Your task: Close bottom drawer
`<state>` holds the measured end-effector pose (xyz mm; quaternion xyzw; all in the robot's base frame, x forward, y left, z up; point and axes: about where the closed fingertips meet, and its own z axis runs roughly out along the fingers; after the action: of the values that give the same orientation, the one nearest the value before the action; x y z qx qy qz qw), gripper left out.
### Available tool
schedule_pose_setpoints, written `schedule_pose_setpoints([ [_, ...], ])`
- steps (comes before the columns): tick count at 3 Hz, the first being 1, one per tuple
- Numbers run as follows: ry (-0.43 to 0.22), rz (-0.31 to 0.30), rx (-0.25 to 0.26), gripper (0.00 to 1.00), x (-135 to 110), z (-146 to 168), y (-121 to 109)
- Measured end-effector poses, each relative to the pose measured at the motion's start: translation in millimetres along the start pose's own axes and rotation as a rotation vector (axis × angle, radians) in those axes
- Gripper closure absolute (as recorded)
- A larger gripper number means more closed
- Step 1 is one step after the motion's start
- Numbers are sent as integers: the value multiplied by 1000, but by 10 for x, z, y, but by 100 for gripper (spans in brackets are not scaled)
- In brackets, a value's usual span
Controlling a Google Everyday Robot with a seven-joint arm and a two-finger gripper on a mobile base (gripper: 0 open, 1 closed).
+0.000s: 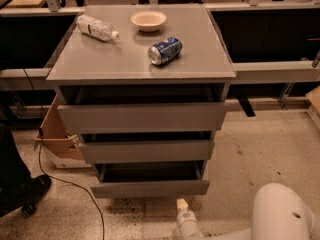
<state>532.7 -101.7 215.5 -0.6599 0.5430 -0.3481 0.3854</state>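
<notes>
Hand (182, 204): held low over speckled floor (260, 154), just before bottom drawer (150, 188); grip cannot be told.
Bottom drawer: lowest of three, pulled out; slim flat grey front, shallow dark box behind.
Upper drawers (142, 117): partly out, taller grey fronts.
Cabinet top (115, 59): smooth grey; round beige bowl (148, 20), blue can (165, 51) on its side, clear bottle (97, 28) lying.
</notes>
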Motion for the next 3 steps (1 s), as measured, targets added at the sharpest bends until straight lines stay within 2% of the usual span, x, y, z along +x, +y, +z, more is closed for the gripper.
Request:
schedule_pose_setpoints([
  [1,4,-3,0,51,-3,-4,-2],
  [2,-13,-80,14,28,-239,-119,90],
  [3,38,-260,83,32,-372,-308,90],
])
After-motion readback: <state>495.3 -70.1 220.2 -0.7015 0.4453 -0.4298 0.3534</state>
